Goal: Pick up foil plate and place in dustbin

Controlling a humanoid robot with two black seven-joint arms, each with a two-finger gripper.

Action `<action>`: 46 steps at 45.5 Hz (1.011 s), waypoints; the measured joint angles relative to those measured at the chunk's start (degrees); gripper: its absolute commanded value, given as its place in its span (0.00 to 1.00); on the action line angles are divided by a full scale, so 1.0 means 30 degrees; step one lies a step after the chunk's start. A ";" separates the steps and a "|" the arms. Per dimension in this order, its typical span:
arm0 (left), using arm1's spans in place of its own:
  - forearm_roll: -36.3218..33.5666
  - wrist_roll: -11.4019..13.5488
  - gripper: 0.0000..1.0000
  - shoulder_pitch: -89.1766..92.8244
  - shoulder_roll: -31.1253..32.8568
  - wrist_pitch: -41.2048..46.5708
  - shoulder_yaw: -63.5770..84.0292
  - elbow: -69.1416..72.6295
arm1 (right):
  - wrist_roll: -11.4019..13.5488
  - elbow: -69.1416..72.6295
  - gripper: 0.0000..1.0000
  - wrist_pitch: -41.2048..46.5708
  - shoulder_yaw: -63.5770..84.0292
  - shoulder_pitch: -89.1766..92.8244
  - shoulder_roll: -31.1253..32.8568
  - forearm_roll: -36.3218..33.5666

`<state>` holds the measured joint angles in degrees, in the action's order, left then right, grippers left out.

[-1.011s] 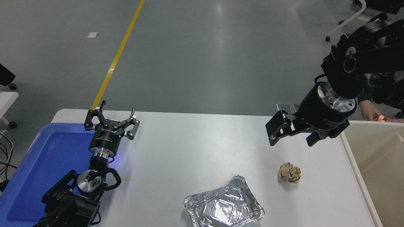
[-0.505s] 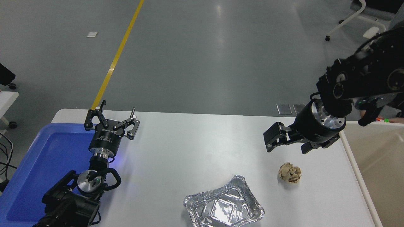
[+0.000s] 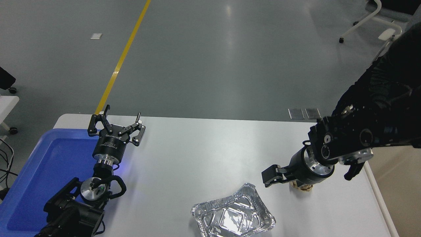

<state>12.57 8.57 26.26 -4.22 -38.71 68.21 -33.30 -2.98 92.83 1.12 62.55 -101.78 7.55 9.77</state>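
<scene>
The foil plate (image 3: 233, 215), a shiny dented silver tray, lies open side up at the table's front edge, right of centre. My right gripper (image 3: 278, 181) hangs well above the table, in view just up and to the right of the plate's far right corner, open, with nothing in it. One finger (image 3: 270, 175) shows; the other is behind the wrist. The beige dustbin (image 3: 399, 194) stands off the table's right edge, its far part covered by my right arm. My left gripper (image 3: 115, 126) is parked open at the left.
A crumpled tan paper ball (image 3: 306, 188) lies right of the foil plate, mostly hidden under my right wrist. A blue tray (image 3: 33, 177) sits at the table's left end beneath my left arm. A white chair base (image 3: 371, 16) stands on the floor far right.
My right arm has swung down and toward the camera, bringing its gripper from high above the table's far right to a lower point, still well above the table, near the foil plate's corner in view. The person's hand by the bin is gone from view.
</scene>
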 measured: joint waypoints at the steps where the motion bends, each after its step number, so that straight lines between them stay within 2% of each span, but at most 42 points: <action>1: -0.0001 0.0000 0.99 -0.0001 0.0000 0.0000 0.0000 0.0000 | -0.0021 -0.0045 1.00 -0.0239 -0.0031 0.0204 -0.0097 0.0086; 20: -0.0023 0.0000 0.99 -0.0008 0.0000 -0.0019 -0.0001 -0.0004 | -0.0276 -0.1967 1.00 -0.3483 -0.0325 0.3758 -0.1676 0.1301; 46: -0.0023 0.0001 0.99 -0.0009 0.0001 -0.0018 -0.0001 -0.0004 | -0.0295 -0.4105 0.99 -0.4403 -0.0598 0.5944 -0.2434 0.2894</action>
<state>12.50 8.58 26.23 -4.22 -38.77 68.20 -33.31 -3.86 80.52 -12.09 60.75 -83.95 0.25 18.46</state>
